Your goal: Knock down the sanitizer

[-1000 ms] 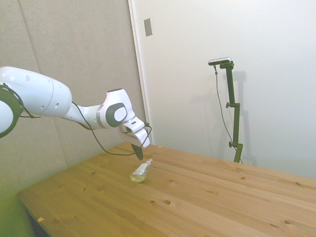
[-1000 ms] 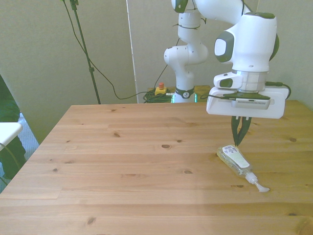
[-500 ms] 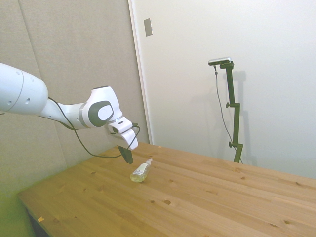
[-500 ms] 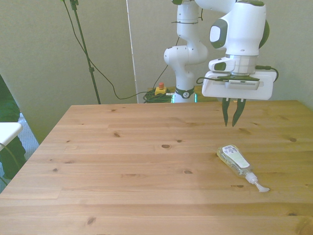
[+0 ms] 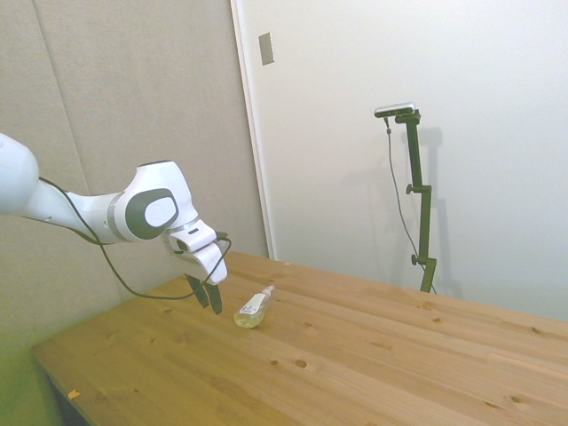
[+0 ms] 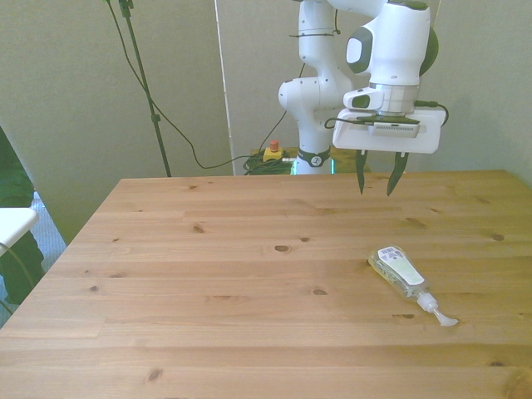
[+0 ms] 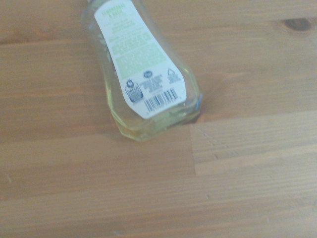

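The sanitizer (image 6: 402, 274) lies flat on its side on the wooden table (image 6: 208, 291), toward the front view's right, its white nozzle pointing at the near edge. It is a small clear bottle with yellowish liquid and a white label; the side view shows it as the sanitizer (image 5: 253, 307), and the wrist view shows the base and label of the sanitizer (image 7: 143, 74) close up. My gripper (image 6: 376, 181) hangs open in the air above the table, well behind the bottle and apart from it. In the side view my gripper (image 5: 204, 297) is just left of the bottle. Nothing is between the fingers.
A person's dark sleeve and a white object (image 6: 12, 224) show at the front view's left edge. Cables and a red button box (image 6: 273, 153) lie on a wooden stand behind the table.
My gripper has pulled back from the lying bottle toward the table's far edge, rising, and its fingers have opened. The bottle has stayed in place on its side.
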Controlling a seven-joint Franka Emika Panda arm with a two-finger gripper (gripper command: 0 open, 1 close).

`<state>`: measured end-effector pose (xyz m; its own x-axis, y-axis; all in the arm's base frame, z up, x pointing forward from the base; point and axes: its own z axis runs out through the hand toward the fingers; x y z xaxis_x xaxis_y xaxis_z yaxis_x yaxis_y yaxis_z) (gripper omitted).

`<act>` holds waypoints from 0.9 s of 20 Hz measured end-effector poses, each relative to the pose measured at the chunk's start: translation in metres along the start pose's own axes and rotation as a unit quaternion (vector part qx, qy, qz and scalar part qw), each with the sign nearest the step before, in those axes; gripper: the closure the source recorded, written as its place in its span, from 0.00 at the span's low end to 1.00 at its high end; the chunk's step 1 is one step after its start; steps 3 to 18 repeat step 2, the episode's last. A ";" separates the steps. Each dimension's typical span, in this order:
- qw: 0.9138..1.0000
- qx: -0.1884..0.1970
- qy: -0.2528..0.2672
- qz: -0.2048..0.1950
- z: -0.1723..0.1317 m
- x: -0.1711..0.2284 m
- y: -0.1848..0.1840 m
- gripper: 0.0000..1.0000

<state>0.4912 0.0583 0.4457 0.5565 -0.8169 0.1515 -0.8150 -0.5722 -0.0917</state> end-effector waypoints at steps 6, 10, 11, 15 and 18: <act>1.000 -0.002 -0.001 -0.002 0.000 -0.005 0.010 0.00; 1.000 -0.002 -0.001 -0.002 0.000 -0.005 0.010 0.00; 1.000 -0.002 -0.001 -0.002 0.000 -0.005 0.010 0.00; 1.000 -0.002 -0.001 -0.002 0.000 -0.005 0.010 0.00; 1.000 -0.002 -0.001 -0.002 0.000 -0.005 0.010 0.00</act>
